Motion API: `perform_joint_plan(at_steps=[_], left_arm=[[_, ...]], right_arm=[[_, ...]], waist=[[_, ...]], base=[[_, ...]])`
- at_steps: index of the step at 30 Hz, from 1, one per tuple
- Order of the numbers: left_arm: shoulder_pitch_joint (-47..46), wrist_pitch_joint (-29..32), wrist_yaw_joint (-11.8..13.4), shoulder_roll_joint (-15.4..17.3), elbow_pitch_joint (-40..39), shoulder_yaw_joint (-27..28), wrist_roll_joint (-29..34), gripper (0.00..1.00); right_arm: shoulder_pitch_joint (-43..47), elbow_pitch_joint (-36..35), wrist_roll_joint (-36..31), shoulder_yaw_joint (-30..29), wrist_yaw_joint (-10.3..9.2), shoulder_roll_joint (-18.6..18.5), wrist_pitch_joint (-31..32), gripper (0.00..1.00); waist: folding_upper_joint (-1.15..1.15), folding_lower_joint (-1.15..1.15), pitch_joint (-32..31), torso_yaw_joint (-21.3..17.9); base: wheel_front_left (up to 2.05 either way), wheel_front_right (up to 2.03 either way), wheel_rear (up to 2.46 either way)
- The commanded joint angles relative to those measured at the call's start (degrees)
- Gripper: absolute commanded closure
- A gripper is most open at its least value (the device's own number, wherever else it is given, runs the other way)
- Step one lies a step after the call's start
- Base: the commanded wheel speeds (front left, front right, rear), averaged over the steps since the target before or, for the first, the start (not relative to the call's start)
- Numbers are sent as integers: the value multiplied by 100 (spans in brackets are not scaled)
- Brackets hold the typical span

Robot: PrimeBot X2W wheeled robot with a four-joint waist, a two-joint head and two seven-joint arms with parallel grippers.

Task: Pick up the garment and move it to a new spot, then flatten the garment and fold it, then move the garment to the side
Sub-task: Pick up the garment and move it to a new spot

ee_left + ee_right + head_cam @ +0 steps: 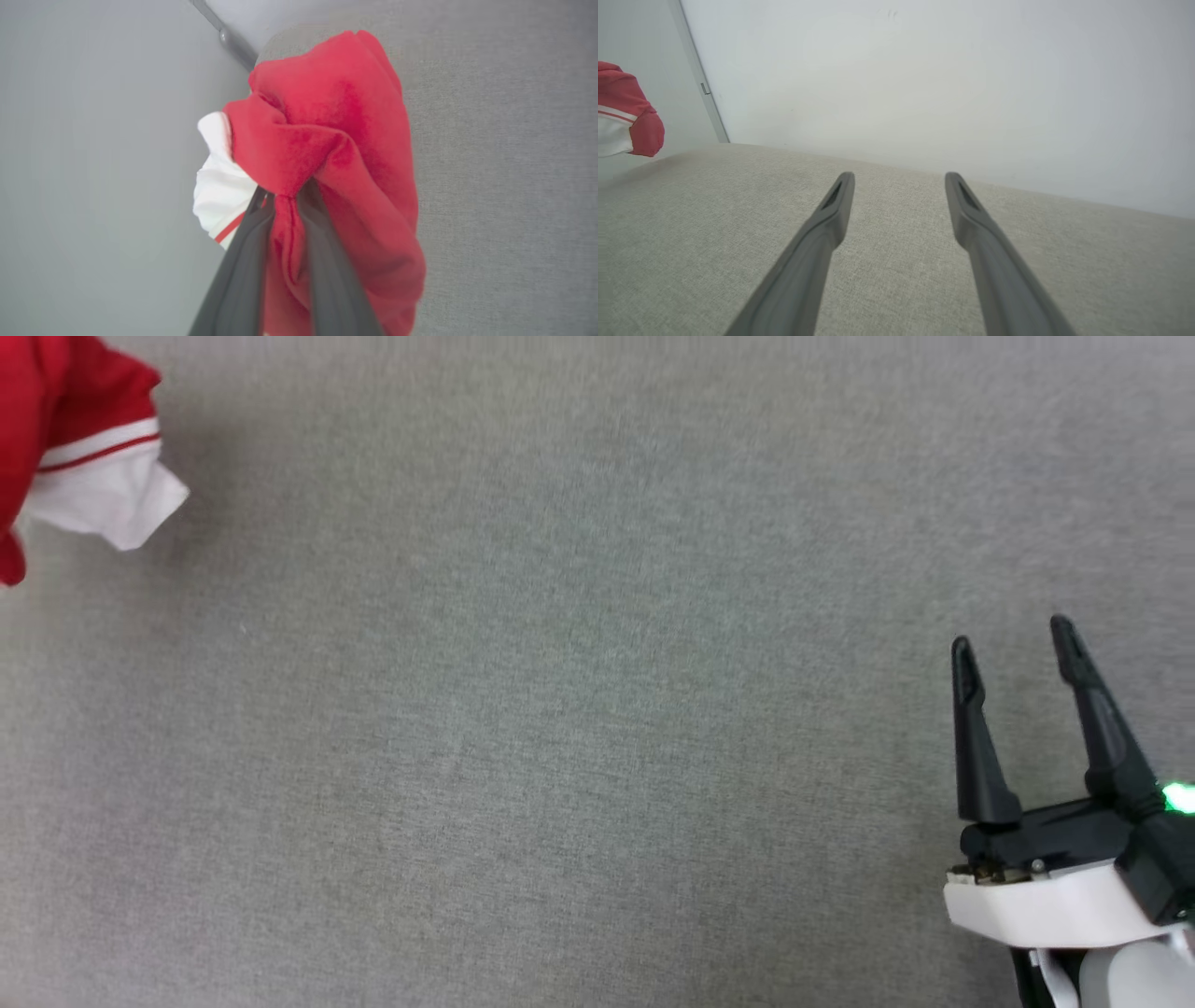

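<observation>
A bunched red fold of the jersey T-shirt [336, 116] is pinched between the nearly closed fingers of the left tool [286, 195], the rest hanging limp beyond, a white sleeve [217, 186] alongside. Soft, light cloth is judged likely to sag and slip; a hem or shoulder seam would be held best. The right tool [1011, 633] is spread wide, empty, over the grey worktop [560, 709], well apart from the shirt.
</observation>
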Motion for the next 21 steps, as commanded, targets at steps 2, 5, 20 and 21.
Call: perform_joint_plan(at_steps=[2,5,20,21], left_arm=[[-263,182,2,29,-314,-183,88,100],[-564,382,2,-81,-639,-401,158,100],[-1673,717,2,-1220,-1297,-1945,219,100],[-1691,700,2,-1314,-1305,-2060,197,100]], right_arm=[[111,70,119,45,-4,3,-14,0],[183,140,223,52,-4,4,-14,0],[339,313,566,198,-4,6,-14,0],[337,319,568,189,-4,7,-14,0]], waist=[[0,0,-460,-198],[0,0,-662,-368],[0,0,-1021,-1765],[0,0,-1011,-1859]], base=[[0,0,0],[0,0,0],[0,0,0],[0,0,0]])
